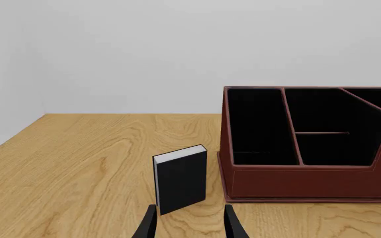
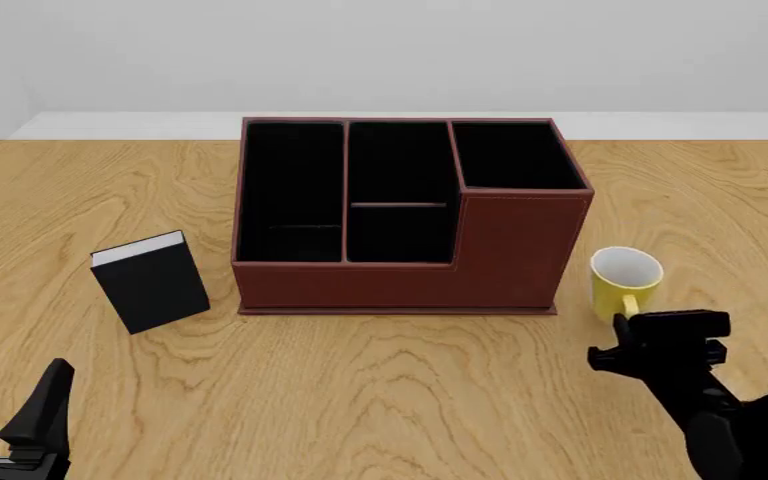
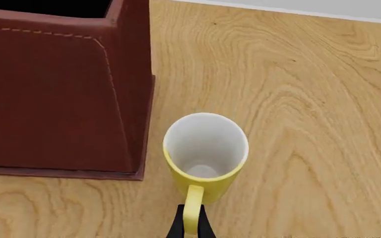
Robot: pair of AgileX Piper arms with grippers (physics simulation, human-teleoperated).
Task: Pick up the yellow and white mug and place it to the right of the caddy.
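Right hand (image 3: 190, 223) is clamped on the handle of the yellow and white mug (image 2: 623, 281), which stands upright on the surface (image 2: 398, 390) just right of the caddy (image 2: 404, 215). Likely placing step; next: release, retreat. Left hand (image 1: 189, 225) apart, idle. No readable writing.
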